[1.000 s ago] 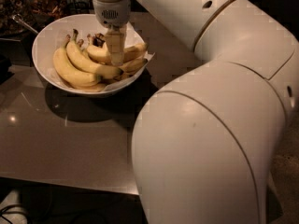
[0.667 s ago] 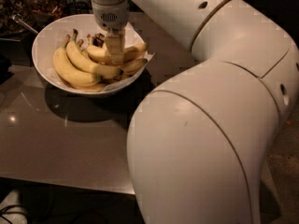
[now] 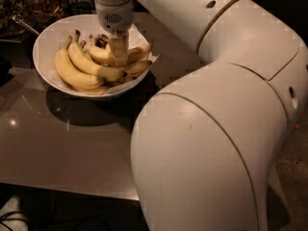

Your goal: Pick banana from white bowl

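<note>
The white bowl (image 3: 44,38) stands at the back left of the table and holds several yellow bananas on crumpled white paper. Two fat, strongly curved bananas (image 3: 72,73) lie at its left. A slimmer, gently curved banana (image 3: 138,53) lies across the right side, with another one (image 3: 137,67) just in front of it. My gripper (image 3: 119,56) reaches straight down into the bowl and sits on the slimmer bananas at the middle, hiding part of them. I cannot tell whether it holds one.
The bowl rests on a grey glossy table (image 3: 57,148). My large white arm (image 3: 216,143) fills the right half of the view. A dark cluttered container (image 3: 29,4) with a metal utensil (image 3: 24,25) stands behind the bowl at the far left.
The gripper stays at the same spot in the bowl. The arm's big elbow has shifted slightly to the left. The bananas have not visibly moved.
</note>
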You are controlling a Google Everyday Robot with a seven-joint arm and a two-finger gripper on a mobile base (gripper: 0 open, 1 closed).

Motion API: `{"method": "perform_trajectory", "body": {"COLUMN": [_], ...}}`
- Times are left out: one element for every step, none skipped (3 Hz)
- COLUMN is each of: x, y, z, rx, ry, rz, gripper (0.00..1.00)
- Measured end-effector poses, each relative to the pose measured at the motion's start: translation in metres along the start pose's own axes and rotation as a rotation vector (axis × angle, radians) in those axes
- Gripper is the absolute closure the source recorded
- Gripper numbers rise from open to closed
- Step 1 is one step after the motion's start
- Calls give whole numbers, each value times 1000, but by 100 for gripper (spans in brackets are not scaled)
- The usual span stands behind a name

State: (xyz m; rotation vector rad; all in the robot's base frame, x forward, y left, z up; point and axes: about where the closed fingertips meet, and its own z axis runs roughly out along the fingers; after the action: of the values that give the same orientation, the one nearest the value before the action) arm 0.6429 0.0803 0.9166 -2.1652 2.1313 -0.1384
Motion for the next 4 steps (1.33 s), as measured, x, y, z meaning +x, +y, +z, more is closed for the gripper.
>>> {"method": "perform_trajectory", "body": {"x": [-1, 14, 31, 46], "y": [2, 32, 60, 98], "z": [-9, -40, -64, -90], "rx": [58, 154, 211, 277], "ry": [-40, -151, -218, -263], "rz": [-5, 3, 7, -13], "gripper": [100, 100, 100, 100]}}
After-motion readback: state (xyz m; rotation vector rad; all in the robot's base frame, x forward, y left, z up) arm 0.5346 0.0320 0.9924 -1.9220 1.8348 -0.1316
